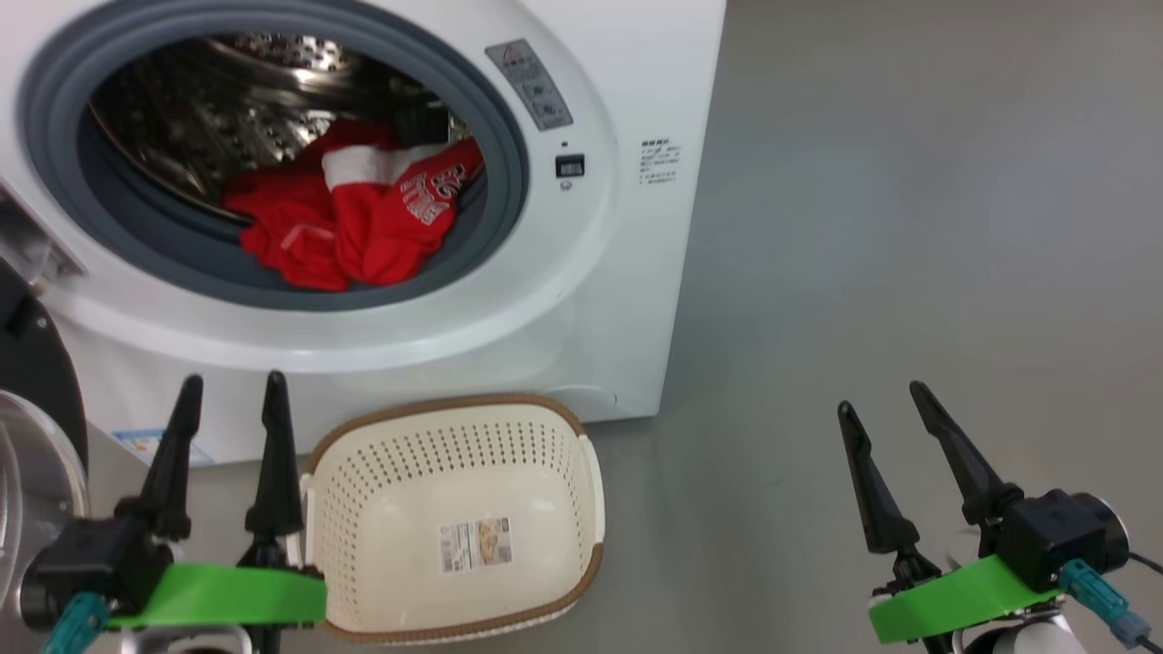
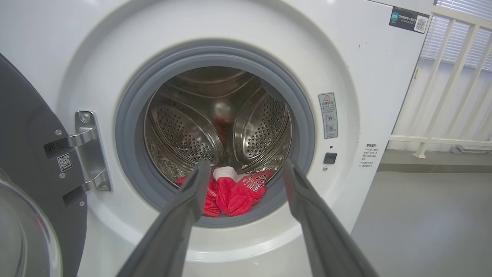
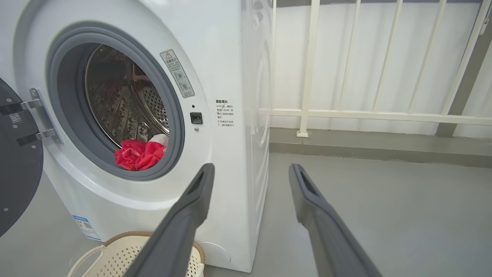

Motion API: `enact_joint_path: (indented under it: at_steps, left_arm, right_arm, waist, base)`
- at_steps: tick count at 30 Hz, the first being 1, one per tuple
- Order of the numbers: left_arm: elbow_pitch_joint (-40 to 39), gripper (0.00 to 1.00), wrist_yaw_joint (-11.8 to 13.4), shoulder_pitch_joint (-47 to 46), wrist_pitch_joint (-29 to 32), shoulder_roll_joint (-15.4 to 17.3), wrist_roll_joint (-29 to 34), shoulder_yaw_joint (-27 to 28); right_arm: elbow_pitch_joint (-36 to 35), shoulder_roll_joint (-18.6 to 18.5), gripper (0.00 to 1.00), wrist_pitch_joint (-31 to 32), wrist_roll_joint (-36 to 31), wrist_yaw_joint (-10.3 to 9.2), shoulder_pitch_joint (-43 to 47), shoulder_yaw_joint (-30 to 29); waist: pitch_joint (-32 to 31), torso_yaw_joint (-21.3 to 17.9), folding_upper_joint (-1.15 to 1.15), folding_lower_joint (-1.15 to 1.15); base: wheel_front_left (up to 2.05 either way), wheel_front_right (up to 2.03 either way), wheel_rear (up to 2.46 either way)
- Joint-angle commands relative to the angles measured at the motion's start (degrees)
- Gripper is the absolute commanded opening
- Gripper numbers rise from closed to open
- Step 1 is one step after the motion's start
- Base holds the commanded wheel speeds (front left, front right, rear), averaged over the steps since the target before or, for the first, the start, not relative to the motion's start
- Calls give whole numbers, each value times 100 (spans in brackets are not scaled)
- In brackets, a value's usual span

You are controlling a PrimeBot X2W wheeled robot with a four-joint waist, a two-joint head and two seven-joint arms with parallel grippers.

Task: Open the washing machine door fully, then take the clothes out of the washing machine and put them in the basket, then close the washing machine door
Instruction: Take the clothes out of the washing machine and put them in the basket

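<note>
The left gripper [image 1: 232, 381] hangs empty, fingers spread, just beside the basket [image 1: 400, 472]. The right gripper [image 1: 881, 400], also spread and empty, is well apart over the grey floor [image 1: 863, 227]. The basket sits below the washing machine [image 1: 627, 300] opening. Red clothes [image 1: 363, 222] lie in the drum [image 1: 227, 109], and the door [image 1: 36, 354] stands open at the left.

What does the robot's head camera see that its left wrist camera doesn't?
Head view, not the left wrist view: the basket on the floor, and the open right gripper. Left wrist view, not the head view: a white railing and a black sticker. Both: the washing machine, its open door, red clothes in the drum, the open left gripper.
</note>
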Motion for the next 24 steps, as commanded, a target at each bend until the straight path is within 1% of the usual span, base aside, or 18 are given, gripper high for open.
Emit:
enact_joint_path:
  at_steps: [1, 12, 20, 24]
  left_arm:
    - [-51, 100, 82, -341, 7, 80, 97, 155]
    - [604, 100, 190, -1521, -9, 201, 294, 56]
    - [1212, 100, 210, -2424, -57, 340, 372, 40]
    - [1598, 100, 167, -2855, -53, 410, 312, 71]
  right_arm:
    - [-174, -44, 100, -36, -1, 35, -265, 119]
    - [-207, -44, 100, -36, -19, 35, -616, 157]
    - [-224, -44, 100, -36, -34, 35, -850, 201]
    - [-224, -44, 100, -36, -40, 35, -952, 200]
  waist:
    - [351, 82, 0, 0]
    - [997, 33, 0, 0]
    - [1402, -64, 0, 0]
    - [1593, -138, 0, 0]
  base:
    - [0, 0, 0]
    - [0, 0, 0]
    - [0, 0, 0]
    - [0, 0, 0]
